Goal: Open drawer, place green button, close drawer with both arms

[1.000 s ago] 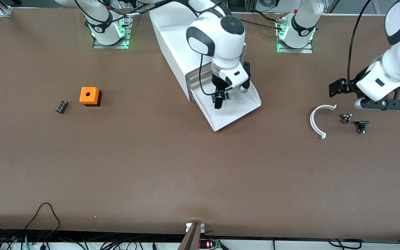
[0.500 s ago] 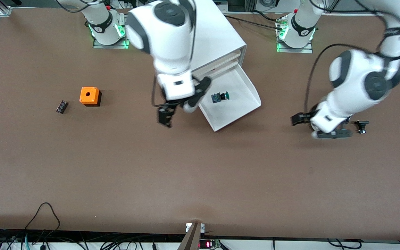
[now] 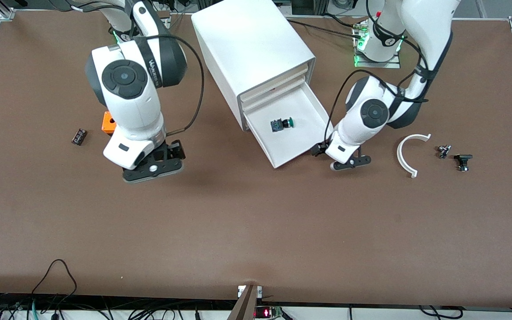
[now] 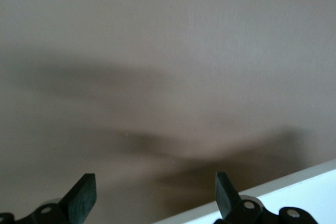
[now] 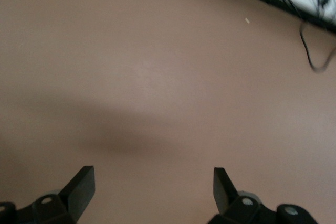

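The white cabinet stands at the back middle of the table, its lowest drawer pulled out. The green-capped button lies on its side in that drawer. My left gripper is open and empty, low over the table beside the drawer's front corner at the left arm's end. In the left wrist view the drawer's white edge shows next to one finger. My right gripper is open and empty, high over bare table near the orange cube. The right wrist view shows mostly table.
An orange cube with a hole is partly hidden by the right arm, with a small black part beside it. A white arc and two small black parts lie toward the left arm's end. Cables run along the table's near edge.
My right gripper left the button in the drawer and swung away toward the orange cube. My left gripper moved from over the small parts to the drawer's front corner.
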